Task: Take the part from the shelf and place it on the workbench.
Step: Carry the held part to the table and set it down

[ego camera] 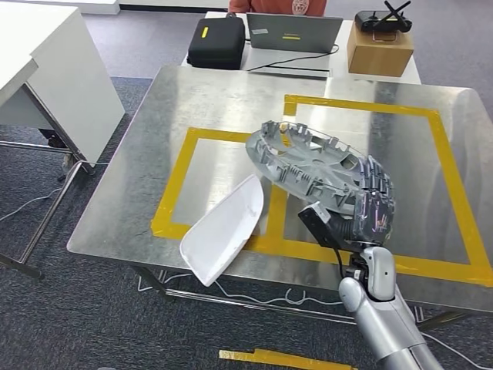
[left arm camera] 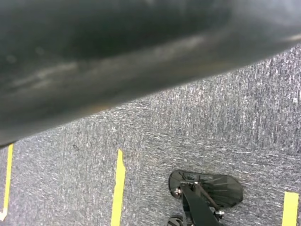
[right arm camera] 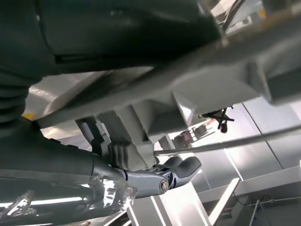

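**Part over the workbench, not yet set down**

Past the fetching stage, by the look of it: carried above the steel workbench (ego camera: pixel 145 177), over its yellow-taped squares (ego camera: pixel 174 185). Left to do: lowering and letting go. Held tilted, one edge high (a grey ribbed wheel-cover-like part (ego camera: pixel 302 158)). Gripped at its near rim by the right hand (ego camera: pixel 372 204), fingers curled over the edge. Just beside: a white curved panel (ego camera: pixel 223 227).

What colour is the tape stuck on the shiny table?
Yellow. The tape marks out rectangles on the metal table, seen best in the head view.
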Motion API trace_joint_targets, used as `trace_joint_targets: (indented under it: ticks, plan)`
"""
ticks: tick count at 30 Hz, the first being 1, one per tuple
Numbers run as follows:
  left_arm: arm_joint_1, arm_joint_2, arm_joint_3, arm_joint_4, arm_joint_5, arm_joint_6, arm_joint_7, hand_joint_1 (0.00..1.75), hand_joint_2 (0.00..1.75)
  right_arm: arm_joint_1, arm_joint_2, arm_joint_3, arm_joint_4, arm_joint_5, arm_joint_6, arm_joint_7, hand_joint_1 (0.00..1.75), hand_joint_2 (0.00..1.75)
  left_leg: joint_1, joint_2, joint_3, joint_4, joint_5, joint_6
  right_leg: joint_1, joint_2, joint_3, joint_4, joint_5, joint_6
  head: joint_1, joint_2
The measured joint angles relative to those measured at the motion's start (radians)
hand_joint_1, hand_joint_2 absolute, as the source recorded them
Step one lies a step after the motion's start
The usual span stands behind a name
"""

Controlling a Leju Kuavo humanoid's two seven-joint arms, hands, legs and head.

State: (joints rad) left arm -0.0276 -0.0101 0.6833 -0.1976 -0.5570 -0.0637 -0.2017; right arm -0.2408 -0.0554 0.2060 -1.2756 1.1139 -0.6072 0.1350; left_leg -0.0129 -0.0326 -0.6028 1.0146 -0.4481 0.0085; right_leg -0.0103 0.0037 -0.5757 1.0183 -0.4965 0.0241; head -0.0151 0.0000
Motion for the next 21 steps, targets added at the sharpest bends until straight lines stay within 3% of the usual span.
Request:
trace_joint_targets:
  ticks: [11,21]
  plan:
    - [0.001,0.004,0.002,0.000,0.000,-0.086,0.024,0.00,0.00,0.004,0.013,0.016,-0.054,0.024,-0.020,-0.033,0.00,0.00,0.000,0.000,0.000,0.000,0.000,0.000,0.000,0.000,0.000,0.000,0.000,0.000,0.000,0.000]
    - [0.002,0.008,0.008,0.000,0.000,-0.106,0.025,0.00,0.00,0.017,0.020,0.040,-0.133,0.066,-0.036,-0.041,0.00,0.00,0.000,0.000,-0.001,0.000,0.000,0.000,0.000,0.000,-0.001,0.000,-0.001,0.000,0.000,0.000]
